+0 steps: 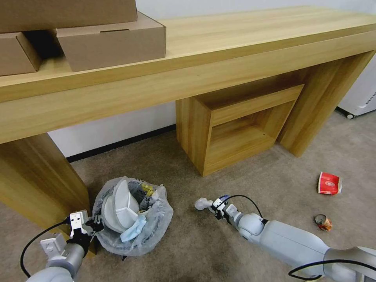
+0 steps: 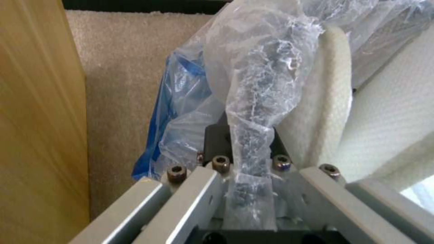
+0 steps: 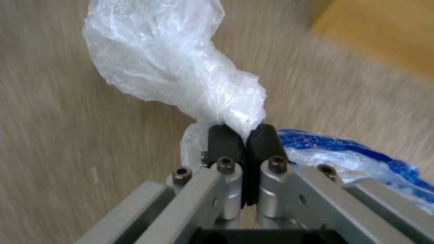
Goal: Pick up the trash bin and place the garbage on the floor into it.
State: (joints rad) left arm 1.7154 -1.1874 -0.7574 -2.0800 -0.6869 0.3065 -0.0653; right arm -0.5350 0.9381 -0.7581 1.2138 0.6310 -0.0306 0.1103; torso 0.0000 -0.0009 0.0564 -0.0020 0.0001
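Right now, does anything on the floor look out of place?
Yes. A red wrapper and a small crushed cup lie on the carpet, well right of the trash bin. White slippers stick up out of the bin.

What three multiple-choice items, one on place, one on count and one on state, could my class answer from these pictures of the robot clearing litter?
1. Where does the trash bin stand?
A. On the carpet beside the desk's leg
B. On the desk top
C. Inside the wooden cubby

2. How many pieces of red litter lie on the carpet on the robot's right?
A. None
B. Two
C. Five

3. What is the state of the right gripper?
A. Wide open over bare carpet
B. Shut on a clear plastic wrapper
C. Shut on a cardboard box

Key: 1 A, the bin sits on the carpet next to the wooden desk leg. 2 B, a red wrapper and a red-white paper cup lie there. 3 B, its pads pinch the clear plastic wrapper.
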